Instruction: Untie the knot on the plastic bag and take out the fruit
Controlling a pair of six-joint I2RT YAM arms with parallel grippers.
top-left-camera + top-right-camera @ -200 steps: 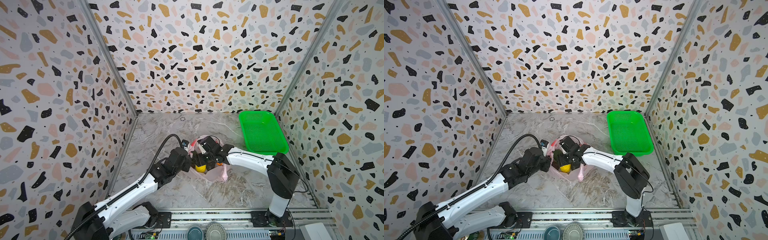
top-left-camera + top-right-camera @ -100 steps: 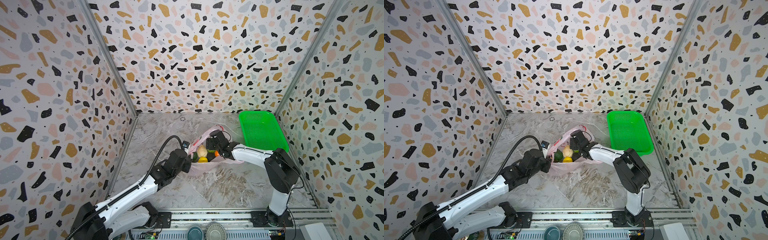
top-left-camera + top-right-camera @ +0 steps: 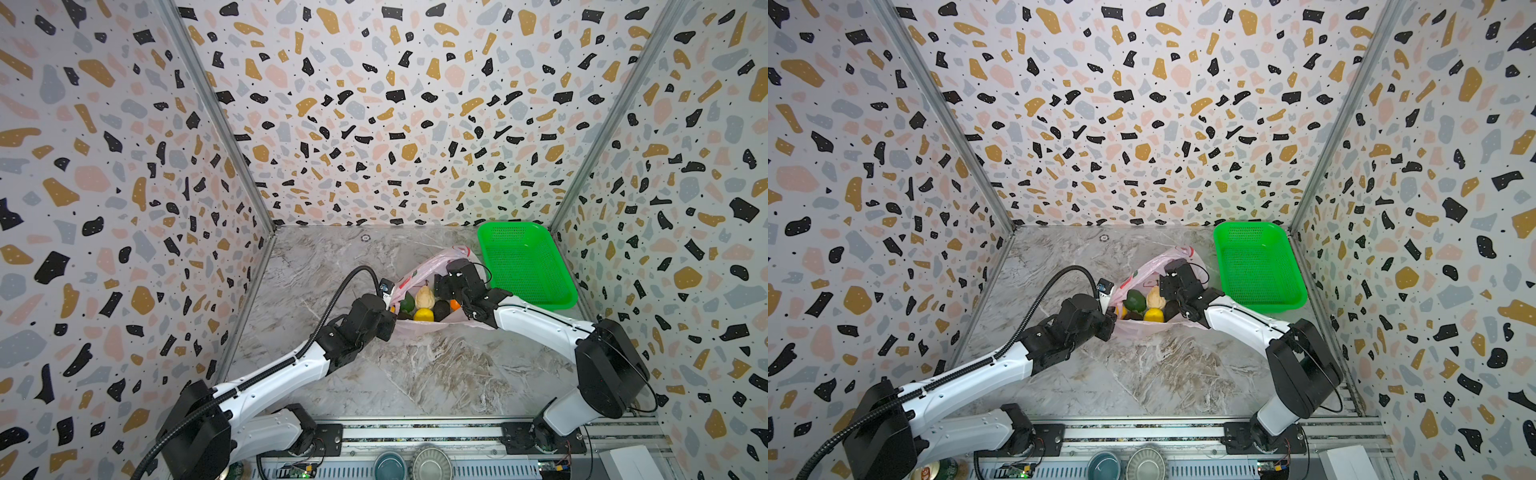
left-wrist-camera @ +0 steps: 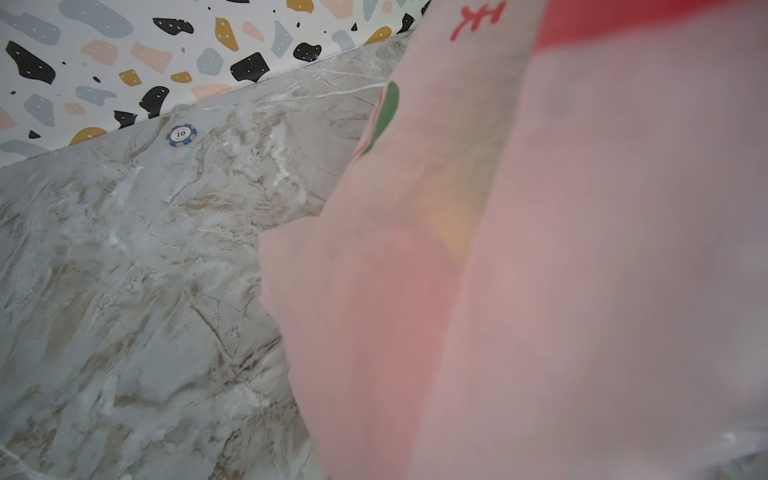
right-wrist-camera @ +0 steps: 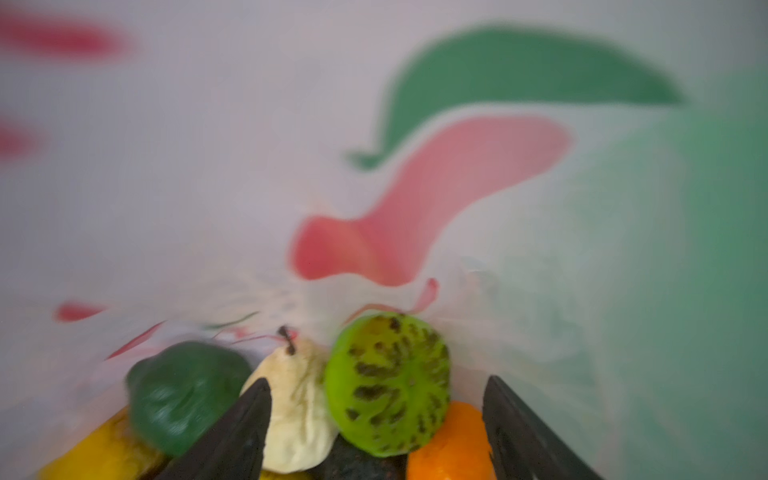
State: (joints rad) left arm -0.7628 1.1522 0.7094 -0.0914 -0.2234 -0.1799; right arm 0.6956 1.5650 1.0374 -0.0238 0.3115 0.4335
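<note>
In both top views a pale pink plastic bag (image 3: 419,270) is shown lying open-mouthed on the marble-patterned table (image 3: 415,374), just beside a green basket (image 3: 523,266) set in the far right corner. The fruit (image 3: 423,314) is gathered inside the bag: a yellow piece (image 3: 1153,315) nearest the camera, a cream piece (image 3: 424,296) behind it, a dark green piece (image 3: 407,302) to the left, a blackish piece (image 3: 441,309) and an orange piece (image 3: 455,304) to the right. The left gripper (image 3: 388,318) is clamped on the bag's left rim, which stands raised at that side. The right gripper (image 3: 446,286) is set inside the bag's mouth from the basket side, over the fruit. In the left wrist view most of the frame is filled by blurred pink film bearing red and green print, close against the lens; the gripper itself is covered by it. Beside the film bare table is seen, with a small blue-and-white chip (image 4: 181,135) lying near the speckled wall (image 4: 124,50). In the right wrist view two black fingers (image 5: 249,424) are spread wide with nothing gripped between them. Beyond them a bumpy light green piece (image 5: 388,382) is flanked by the cream and orange pieces, with the dark green and yellow pieces alongside, all backed by the bag's printed inner wall.
</note>
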